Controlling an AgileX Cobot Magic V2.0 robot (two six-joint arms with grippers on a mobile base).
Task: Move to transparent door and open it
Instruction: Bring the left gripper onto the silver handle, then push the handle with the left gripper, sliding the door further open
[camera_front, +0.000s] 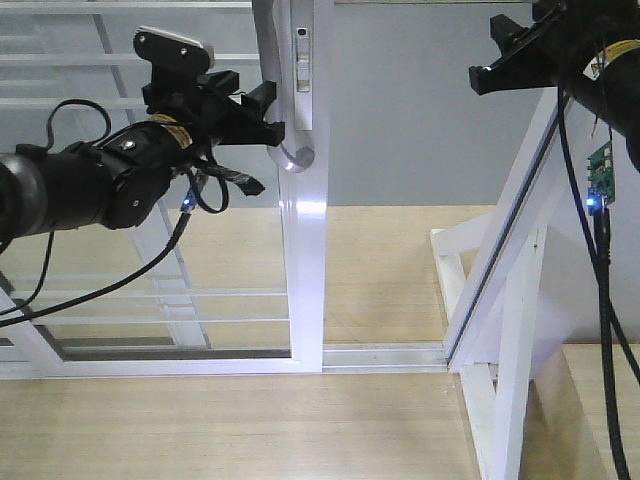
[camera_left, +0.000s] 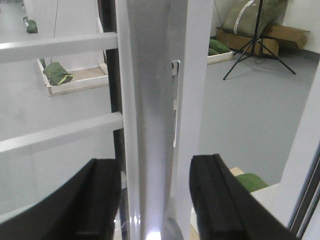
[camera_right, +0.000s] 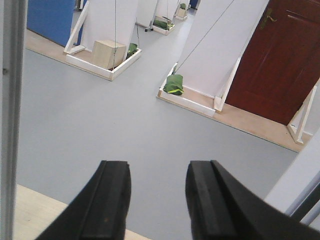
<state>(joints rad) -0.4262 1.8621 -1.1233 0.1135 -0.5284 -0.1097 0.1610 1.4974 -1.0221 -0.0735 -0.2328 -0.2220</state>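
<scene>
1. Task item: the transparent door (camera_front: 303, 250), a tall clear-glass panel in a white metal frame with thin white horizontal bars (camera_front: 60, 60), stands in a white floor track (camera_front: 385, 355) that runs across the pale wooden platform (camera_front: 200, 420). The panel fills the left part of the track. Its handle-side stile sits about midway along the track, and between this stile and the slanted white brace frame (camera_front: 500, 260) at the platform's right edge there is a gap.

2. A curved grey metal pull handle (camera_front: 266, 60) is fixed to the stile, with its lower end curling in to the frame. A small lock slot (camera_front: 302, 60) sits just beside it.

3. The left gripper (camera_left: 155, 180) is level with the handle. Its 2 black fingers (camera_left: 100, 200) are spread wide, 1 on each side of the handle and stile. The pictures do not settle whether the fingers touch the metal.

4. The right gripper (camera_right: 157, 200) is raised at the upper right of the front view, well apart from the handle. Its jaws are parted with nothing between them, only grey floor (camera_right: 100, 115) beyond.

5. Background: green bags (camera_right: 173, 84) on white-edged bases, a black tripod (camera_left: 257, 40) and a dark red door (camera_right: 280, 60).
</scene>
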